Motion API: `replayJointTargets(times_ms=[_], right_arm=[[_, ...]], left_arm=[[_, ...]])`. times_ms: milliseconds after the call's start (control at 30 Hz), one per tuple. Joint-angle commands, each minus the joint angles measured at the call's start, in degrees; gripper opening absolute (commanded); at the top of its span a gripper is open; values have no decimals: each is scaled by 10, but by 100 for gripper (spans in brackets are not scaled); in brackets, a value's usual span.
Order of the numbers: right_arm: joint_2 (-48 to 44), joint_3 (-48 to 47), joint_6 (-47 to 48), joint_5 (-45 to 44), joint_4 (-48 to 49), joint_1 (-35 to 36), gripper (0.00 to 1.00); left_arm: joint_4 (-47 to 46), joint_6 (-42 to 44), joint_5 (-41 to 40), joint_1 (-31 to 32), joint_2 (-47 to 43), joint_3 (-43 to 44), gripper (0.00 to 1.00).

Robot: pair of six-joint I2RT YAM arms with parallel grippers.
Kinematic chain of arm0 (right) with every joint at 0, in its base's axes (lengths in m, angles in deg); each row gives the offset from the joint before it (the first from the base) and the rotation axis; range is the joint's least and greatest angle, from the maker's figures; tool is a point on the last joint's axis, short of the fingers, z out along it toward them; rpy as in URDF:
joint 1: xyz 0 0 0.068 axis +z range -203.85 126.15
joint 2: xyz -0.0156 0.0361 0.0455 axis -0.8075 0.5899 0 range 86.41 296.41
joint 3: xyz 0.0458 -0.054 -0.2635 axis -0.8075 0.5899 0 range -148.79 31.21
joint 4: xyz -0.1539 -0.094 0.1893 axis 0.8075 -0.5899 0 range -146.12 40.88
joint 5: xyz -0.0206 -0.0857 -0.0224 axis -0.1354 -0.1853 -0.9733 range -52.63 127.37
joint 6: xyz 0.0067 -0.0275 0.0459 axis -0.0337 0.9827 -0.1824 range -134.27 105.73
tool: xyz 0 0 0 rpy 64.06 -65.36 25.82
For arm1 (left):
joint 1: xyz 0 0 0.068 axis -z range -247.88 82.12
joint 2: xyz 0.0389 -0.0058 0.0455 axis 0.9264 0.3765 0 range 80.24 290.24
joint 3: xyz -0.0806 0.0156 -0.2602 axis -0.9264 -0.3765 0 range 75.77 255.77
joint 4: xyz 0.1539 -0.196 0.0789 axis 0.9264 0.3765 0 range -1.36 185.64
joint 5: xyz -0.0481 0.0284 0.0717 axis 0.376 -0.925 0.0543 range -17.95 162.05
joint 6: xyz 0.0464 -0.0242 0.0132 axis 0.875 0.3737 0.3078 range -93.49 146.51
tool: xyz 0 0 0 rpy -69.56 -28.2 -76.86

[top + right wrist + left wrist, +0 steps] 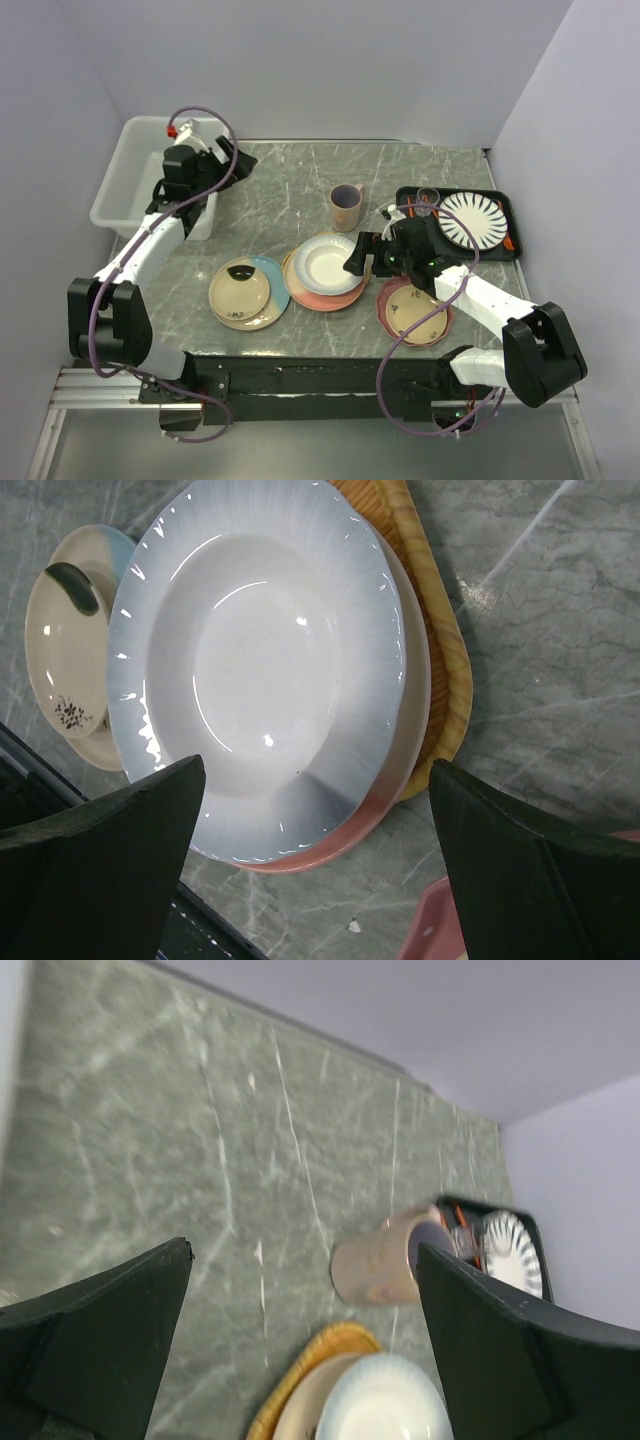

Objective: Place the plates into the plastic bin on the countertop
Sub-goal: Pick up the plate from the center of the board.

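While the translucent white rectangular plastic bin [112,190] sits at the far-left corner of the grey-green marble-look countertop [290,180], the left claw [305,1255] hangs just past the bin's right-hand rim. Its two dark fingers are spread wide with nothing between them, and only bare slab lies beneath. Ahead of this claw and slightly right stands a beige mug [375,1265].

Nearer the arm bases, well apart from the bin, a small round cream plate with a dark brush mark [240,290] rests on a cream-and-light-blue plate [272,272]. Just beside these is a stack: a ribbed glossy white plate [260,670] on a pink plate [330,845] on a yellow-tan wood-grain plate [445,670].

The right claw [318,768] hovers over the stack's right edge. Its fingers are also fully parted and grip nothing, and the white plate lies below and ahead of them.

Just behind this claw, under its forearm, lies a pink scalloped plate with a cream floral centre [410,318]. To the claw's right, a flat black tray [470,192] carries a white plate with black radiating stripes [474,220].
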Motion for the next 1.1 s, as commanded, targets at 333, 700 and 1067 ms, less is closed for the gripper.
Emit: replayJointTargets(times_ms=[333,700,1067], right_arm=[[15,-24,1,5,13,3,100],[0,-17,2,5,15,3,100],[-4,-15,2,5,16,3,100]], left_arm=[[30,28,8,138,12,-64,99],[24,12,-1,205,50,-86,99],[48,-1,-75,257,68,-109,95]])
